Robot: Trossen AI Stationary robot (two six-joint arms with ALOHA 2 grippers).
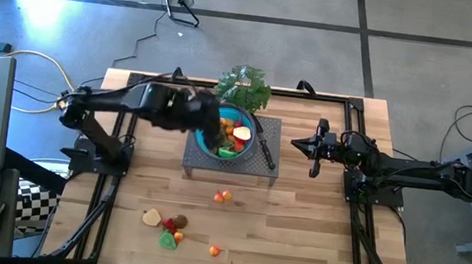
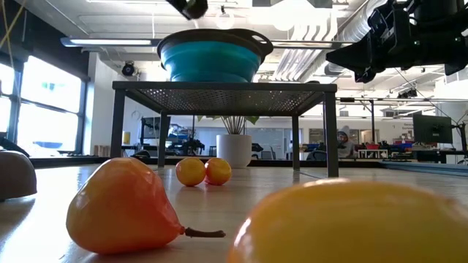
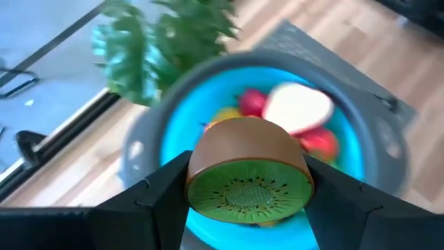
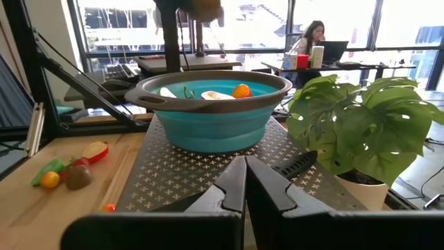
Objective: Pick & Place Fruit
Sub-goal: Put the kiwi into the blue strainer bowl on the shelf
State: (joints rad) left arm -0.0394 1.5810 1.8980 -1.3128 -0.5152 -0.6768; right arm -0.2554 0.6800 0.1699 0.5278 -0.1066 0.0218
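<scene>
I'm seeing a kiwi half [image 3: 250, 182], brown-skinned with its green cut face showing, hanging above the blue bowl [image 3: 173, 146]; red, cream and yellow pieces [image 3: 302, 114] are lying inside. More fruit [image 1: 171, 226] is sitting scattered on the wooden tabletop.

High view looks straight down, low view level across the table; both wrist views share the blue bowl [image 4: 208, 111].

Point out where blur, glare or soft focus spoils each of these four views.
High view: left gripper smeared over the blue bowl; glare on the floor at upper left. Low view: nearest yellow fruit out of focus; bright windows. Left wrist view: kiwi half sharp, bowl and leafy plant blurred. Right wrist view: windows blown out.
</scene>
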